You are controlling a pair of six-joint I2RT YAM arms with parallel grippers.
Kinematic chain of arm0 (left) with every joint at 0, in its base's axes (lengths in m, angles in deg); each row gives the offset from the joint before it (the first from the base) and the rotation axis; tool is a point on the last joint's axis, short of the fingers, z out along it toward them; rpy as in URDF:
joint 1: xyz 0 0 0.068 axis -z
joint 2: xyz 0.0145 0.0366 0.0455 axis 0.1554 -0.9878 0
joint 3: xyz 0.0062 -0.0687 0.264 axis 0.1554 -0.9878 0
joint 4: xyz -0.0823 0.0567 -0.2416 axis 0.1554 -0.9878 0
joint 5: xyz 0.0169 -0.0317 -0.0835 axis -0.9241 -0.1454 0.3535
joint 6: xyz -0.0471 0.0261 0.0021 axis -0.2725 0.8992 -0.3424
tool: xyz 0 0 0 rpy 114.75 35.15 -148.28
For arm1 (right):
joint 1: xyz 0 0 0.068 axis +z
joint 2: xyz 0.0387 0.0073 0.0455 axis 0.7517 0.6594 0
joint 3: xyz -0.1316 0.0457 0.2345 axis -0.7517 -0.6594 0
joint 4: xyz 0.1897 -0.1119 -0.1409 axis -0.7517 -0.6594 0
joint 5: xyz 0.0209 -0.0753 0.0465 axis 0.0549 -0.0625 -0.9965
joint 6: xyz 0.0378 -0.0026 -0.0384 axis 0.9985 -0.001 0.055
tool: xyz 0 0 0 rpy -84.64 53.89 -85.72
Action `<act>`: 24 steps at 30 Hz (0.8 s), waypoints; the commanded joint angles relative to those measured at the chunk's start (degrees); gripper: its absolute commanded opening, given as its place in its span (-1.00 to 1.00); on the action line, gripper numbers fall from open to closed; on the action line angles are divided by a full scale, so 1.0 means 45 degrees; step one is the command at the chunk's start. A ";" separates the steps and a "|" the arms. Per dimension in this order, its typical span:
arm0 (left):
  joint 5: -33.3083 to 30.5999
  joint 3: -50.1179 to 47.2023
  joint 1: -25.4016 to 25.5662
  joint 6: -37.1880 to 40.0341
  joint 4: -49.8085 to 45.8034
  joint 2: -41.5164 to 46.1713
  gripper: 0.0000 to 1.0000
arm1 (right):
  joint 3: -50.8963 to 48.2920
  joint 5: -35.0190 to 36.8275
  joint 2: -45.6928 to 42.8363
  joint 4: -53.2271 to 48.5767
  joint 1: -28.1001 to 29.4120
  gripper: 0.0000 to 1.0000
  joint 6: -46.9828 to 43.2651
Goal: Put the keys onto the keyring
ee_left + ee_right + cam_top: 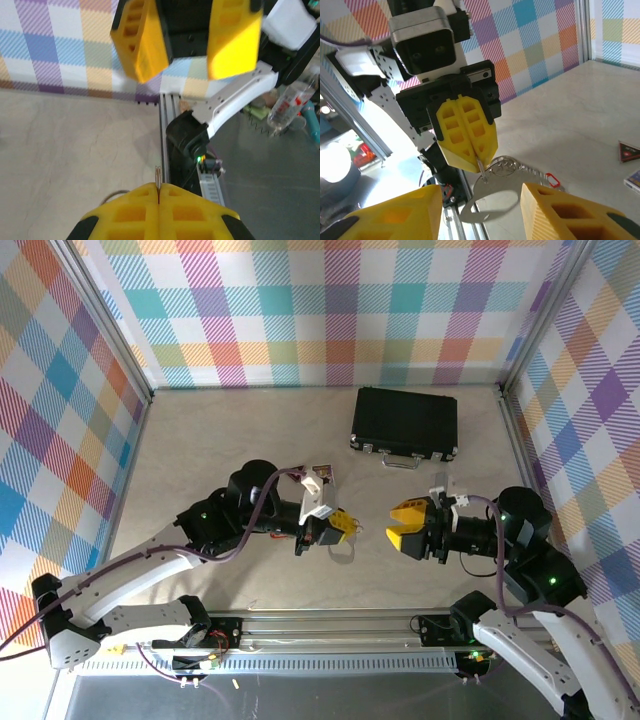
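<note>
My left gripper (345,523) (481,159) is shut on the keyring (495,183), a silver-grey oval loop that hangs below its yellow fingertips. In the left wrist view the loop's thin metal edge (158,175) pokes out between the shut fingers. A small round ring (503,165) and a chain show by the loop, and a red tag (553,180) of the keys lies apart on the table behind it; the key's metal part is too small to make out. My right gripper (392,527) (481,187) faces the left one, open, its fingers (555,210) still a little short of the loop.
A black case (405,425) with a metal handle lies at the back right. A small card (322,475) sits behind the left gripper, and a dark triangular badge (627,151) lies on the table. The aluminium rail (320,625) runs along the near edge; checked walls enclose the table.
</note>
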 commanded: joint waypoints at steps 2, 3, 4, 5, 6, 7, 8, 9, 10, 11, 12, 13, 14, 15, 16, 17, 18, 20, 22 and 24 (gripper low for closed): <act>-0.0167 0.1069 0.0305 0.1356 -0.2328 -0.0194 -1.00 | 0.0462 0.0008 0.0401 -0.1606 0.0219 -0.14 -0.1545; -0.0263 0.1223 0.0358 0.1523 -0.2654 -0.0244 -1.00 | 0.0449 -0.0061 0.0505 -0.1521 0.0305 -0.16 -0.1533; -0.0383 0.1408 0.0402 0.1713 -0.3068 -0.0301 -1.00 | 0.0417 -0.0046 0.0645 -0.1467 0.0420 -0.17 -0.1492; -0.0431 0.1648 0.0419 0.1927 -0.3409 -0.0369 -1.00 | 0.0385 0.0036 0.0773 -0.1397 0.0567 -0.19 -0.1495; -0.0501 0.1829 0.0447 0.2072 -0.3742 -0.0449 -1.00 | 0.0384 0.0174 0.0873 -0.1360 0.0721 -0.21 -0.1504; -0.0582 0.2008 0.0501 0.2220 -0.4102 -0.0505 -1.00 | 0.0402 0.0413 0.0945 -0.1351 0.0900 -0.26 -0.1526; -0.0642 0.2194 0.0525 0.2366 -0.4439 -0.0565 -1.00 | 0.0403 0.0641 0.0982 -0.1269 0.1107 -0.28 -0.1489; -0.0700 0.2326 0.0564 0.2522 -0.4694 -0.0623 -1.00 | 0.0370 0.0786 0.0988 -0.1182 0.1292 -0.28 -0.1505; -0.0770 0.2465 0.0590 0.2628 -0.4922 -0.0659 -1.00 | 0.0328 0.0958 0.1007 -0.1074 0.1519 -0.28 -0.1500; -0.0822 0.2574 0.0604 0.2719 -0.5091 -0.0707 -1.00 | 0.0289 0.1084 0.1056 -0.0978 0.1730 -0.23 -0.1505; -0.0824 0.2630 0.0623 0.2782 -0.5202 -0.0735 -1.00 | 0.0286 0.1168 0.1174 -0.0942 0.1906 -0.16 -0.1506; -0.0788 0.2732 0.0634 0.2830 -0.5322 -0.0777 -1.00 | 0.0337 0.1226 0.1336 -0.1005 0.2087 -0.08 -0.1535; -0.0752 0.2826 0.0643 0.2881 -0.5434 -0.0819 -1.00 | 0.0416 0.1323 0.1496 -0.1097 0.2298 -0.04 -0.1574; -0.0683 0.2871 0.0643 0.2892 -0.5493 -0.0861 -1.00 | 0.0461 0.1527 0.1628 -0.1144 0.2530 0.00 -0.1585; -0.0617 0.2924 0.0642 0.2911 -0.5539 -0.0852 -1.00 | 0.0435 0.1760 0.1711 -0.1063 0.2783 0.05 -0.1569; -0.0543 0.2941 0.0645 0.2930 -0.5583 -0.0851 -1.00 | 0.0358 0.1982 0.1762 -0.0837 0.3101 0.08 -0.1549; -0.0532 0.2969 0.0643 0.2950 -0.5643 -0.0852 -1.00 | 0.0294 0.2176 0.1830 -0.0637 0.3412 0.10 -0.1495; -0.0512 0.3076 0.0665 0.3027 -0.5898 -0.0876 -1.00 | 0.0172 0.2625 0.2043 -0.0266 0.4035 0.12 -0.1579; -0.0531 0.3138 0.0701 0.3082 -0.6083 -0.0876 -1.00 | 0.0076 0.2879 0.2295 0.0005 0.4374 0.10 -0.1689; -0.0531 0.3193 0.0741 0.3140 -0.6291 -0.0872 -1.00 | 0.0081 0.2966 0.2534 0.0171 0.4595 0.01 -0.1765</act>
